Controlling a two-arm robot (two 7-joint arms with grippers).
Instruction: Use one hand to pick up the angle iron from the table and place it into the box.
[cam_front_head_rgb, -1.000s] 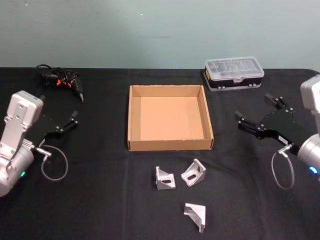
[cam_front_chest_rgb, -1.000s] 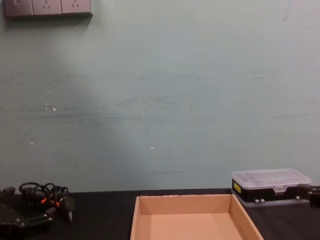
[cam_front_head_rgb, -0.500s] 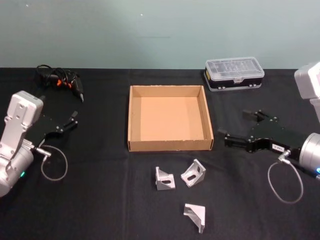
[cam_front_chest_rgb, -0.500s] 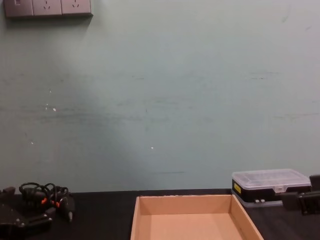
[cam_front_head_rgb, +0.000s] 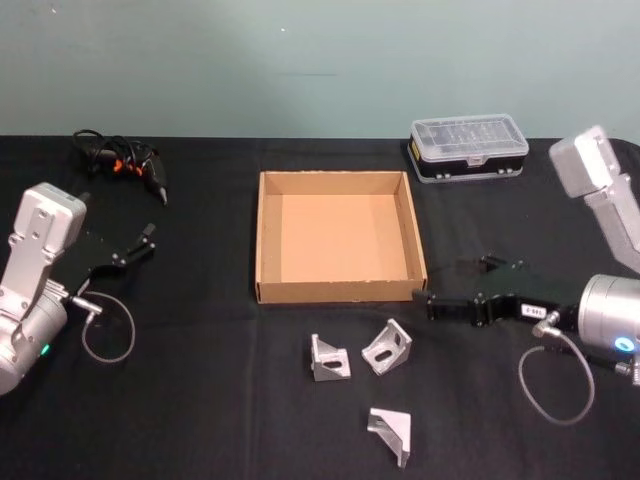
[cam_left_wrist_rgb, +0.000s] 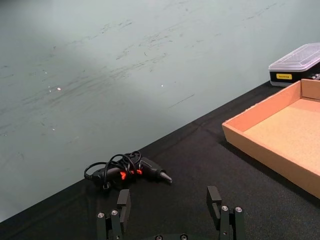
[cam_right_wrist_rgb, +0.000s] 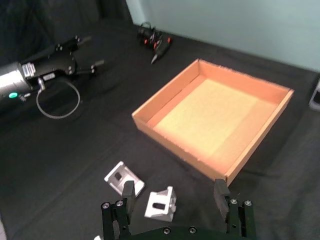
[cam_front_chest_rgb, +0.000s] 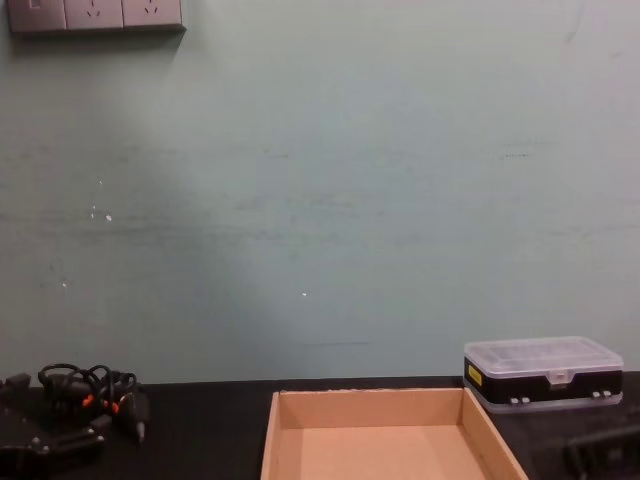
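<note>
1. The right gripper (cam_front_head_rgb: 443, 287) reaches in from the right side of the table (cam_front_head_rgb: 200, 400); its forearm lies low and nearly level, and its fingers point toward the robot's left; the tips sit just in front of the front right corner of the box (cam_front_head_rgb: 340, 291); its fingers (cam_right_wrist_rgb: 128, 191) are spread wide and grip nothing.
2. The left gripper (cam_front_head_rgb: 148, 240) is parked at the table's left side with its wrist housing upright; its fingers (cam_left_wrist_rgb: 123, 198) point toward the box, parted and holding nothing.
3. On the table in front of the box lie the left angle iron (cam_front_head_rgb: 329, 357), the middle angle iron (cam_front_head_rgb: 387, 346) just beside it, and the near angle iron (cam_front_head_rgb: 391, 432) closer to the robot; all three are apart from the box and from both grippers; the middle one is nearest the right fingertips.
4. Bare black table separates the box's front wall from the brackets; more bare table lies between the right fingertips and the middle angle iron; the box's brown floor is open from above; the plastic case (cam_front_head_rgb: 468, 145) stands beyond the box's right rear corner and the corded tool (cam_front_head_rgb: 125, 160) lies at the far left, both well apart from the brackets.
5. The head view gives the layout from above; the right wrist view looks along the fingers, with the middle angle iron (cam_right_wrist_rgb: 160, 203) framed between them beyond the tips and the left angle iron (cam_right_wrist_rgb: 124, 177) past it; the chest view sees the box's far wall (cam_front_chest_rgb: 370, 408) from the side, with the case (cam_front_chest_rgb: 543, 372) behind it to the right; the left wrist view looks over the tool (cam_left_wrist_rgb: 127, 170) and one wall of the box (cam_left_wrist_rgb: 265, 157).
</note>
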